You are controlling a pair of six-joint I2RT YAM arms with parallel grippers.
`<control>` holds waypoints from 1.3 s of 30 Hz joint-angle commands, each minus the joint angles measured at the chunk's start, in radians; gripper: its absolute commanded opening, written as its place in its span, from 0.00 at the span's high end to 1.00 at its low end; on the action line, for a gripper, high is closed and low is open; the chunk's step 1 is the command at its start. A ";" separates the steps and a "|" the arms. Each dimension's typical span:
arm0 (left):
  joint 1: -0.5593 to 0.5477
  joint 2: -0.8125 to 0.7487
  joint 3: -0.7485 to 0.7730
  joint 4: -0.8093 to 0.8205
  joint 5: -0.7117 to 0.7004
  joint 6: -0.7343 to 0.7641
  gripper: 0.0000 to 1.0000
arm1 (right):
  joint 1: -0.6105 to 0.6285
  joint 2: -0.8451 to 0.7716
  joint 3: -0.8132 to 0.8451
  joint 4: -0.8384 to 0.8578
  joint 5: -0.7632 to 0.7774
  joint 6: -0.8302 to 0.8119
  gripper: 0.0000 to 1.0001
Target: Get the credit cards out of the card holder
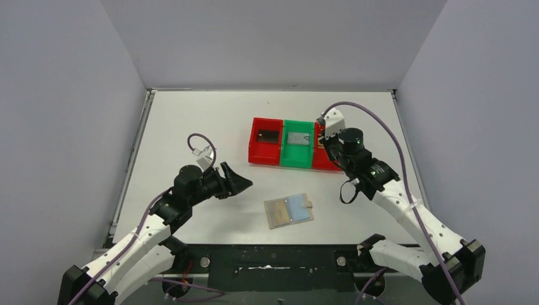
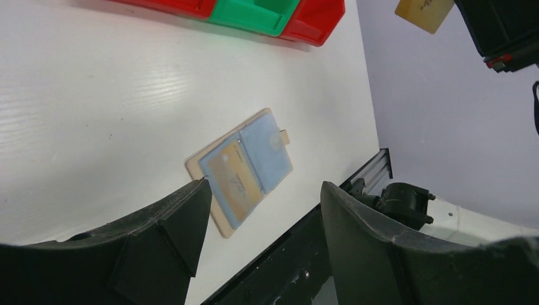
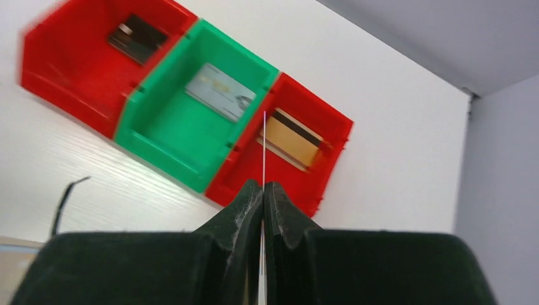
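White desk (image 1: pixel 191 121): open card holder (image 2: pixel 245 166) lies beyond the released left fingers (image 2: pixel 168 229), untouched. Right fingers (image 3: pixel 241 210) clench a gold credit card (image 2: pixel 424 13).

Card holder (image 1: pixel 289 210) lying open near front of desk (image 1: pixel 191 121), credit card (image 2: pixel 236 180) tucked inside, three trays (image 1: pixel 297 162) sitting behind it, credit cards (image 3: pixel 220 92) lying in them.

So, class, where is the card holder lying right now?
In the top view the card holder lies open on the table, about mid-width near the front edge, apart from and directly in front of the green tray.
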 commanded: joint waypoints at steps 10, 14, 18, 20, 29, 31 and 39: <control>0.006 -0.015 0.034 0.001 0.020 0.022 0.37 | -0.250 0.276 0.107 -0.053 -0.172 -0.698 1.00; 0.006 -0.027 0.022 0.004 0.013 0.015 0.37 | -0.272 0.326 0.115 -0.028 -0.263 -0.777 1.00; 0.006 -0.028 0.022 0.008 0.021 0.012 0.37 | -0.273 0.376 0.122 0.012 -0.295 -0.834 1.00; 0.006 -0.027 0.022 0.009 0.021 0.013 0.37 | -0.273 0.413 0.133 0.015 -0.309 -0.871 1.00; 0.008 -0.036 0.024 -0.010 0.010 0.019 0.37 | -0.278 0.560 0.211 0.033 -0.371 -0.985 1.00; 0.008 -0.045 0.023 -0.016 0.003 0.020 0.37 | -0.279 0.586 0.215 0.047 -0.377 -1.004 1.00; 0.009 -0.053 0.036 -0.048 -0.009 0.035 0.37 | -0.294 0.683 0.215 0.124 -0.365 -1.053 1.00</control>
